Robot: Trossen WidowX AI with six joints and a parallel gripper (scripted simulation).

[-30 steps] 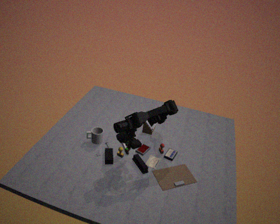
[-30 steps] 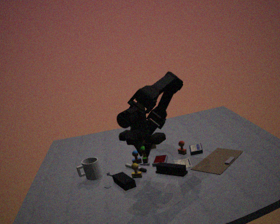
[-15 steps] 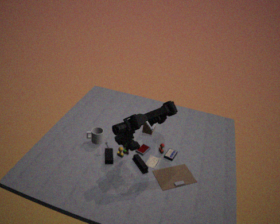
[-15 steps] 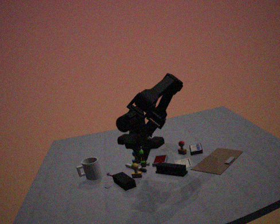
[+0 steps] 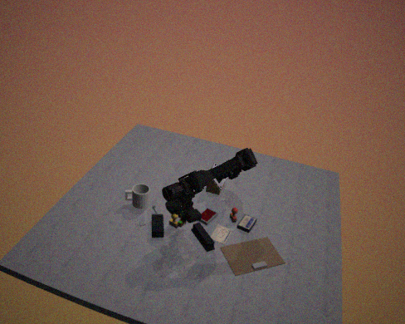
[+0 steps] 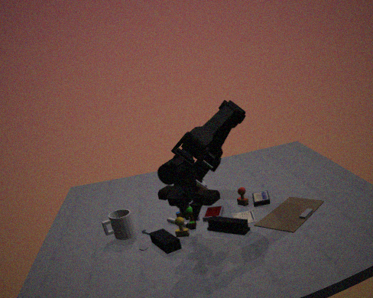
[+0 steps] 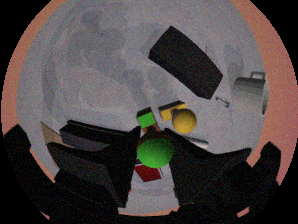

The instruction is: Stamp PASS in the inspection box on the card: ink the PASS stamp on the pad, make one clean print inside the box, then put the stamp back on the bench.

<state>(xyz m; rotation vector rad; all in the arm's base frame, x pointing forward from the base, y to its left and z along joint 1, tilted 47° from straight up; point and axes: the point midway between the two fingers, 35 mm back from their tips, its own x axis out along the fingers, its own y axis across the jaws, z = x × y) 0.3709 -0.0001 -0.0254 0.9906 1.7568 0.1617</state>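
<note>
Green-knobbed stamp (image 5: pixel 180 222) (image 6: pixel 189 209) (image 7: pixel 155 152) sits between the jaws, pinched by the gripper (image 6: pixel 189 215) (image 7: pixel 152 131). In the wrist view, the red pad (image 5: pixel 208 215) (image 6: pixel 213 212) (image 7: pixel 148 173) shows toward seven o'clock from its knob.

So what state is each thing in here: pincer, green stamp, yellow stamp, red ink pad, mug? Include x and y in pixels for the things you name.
Pincer (image 7: pixel 152 131): shut on the green-knobbed stamp.
Green-knobbed stamp (image 6: pixel 189 209) (image 7: pixel 155 152): held by its handle.
Yellow-knobbed stamp (image 5: pixel 175 218) (image 6: pixel 180 221) (image 7: pixel 184 121): standing upright, not held.
Red ink pad (image 5: pixel 208 215) (image 6: pixel 213 212) (image 7: pixel 148 172): open, red surface exposed.
Mug (image 5: pixel 140 197) (image 6: pixel 121 225) (image 7: pixel 250 95): upright.
</note>
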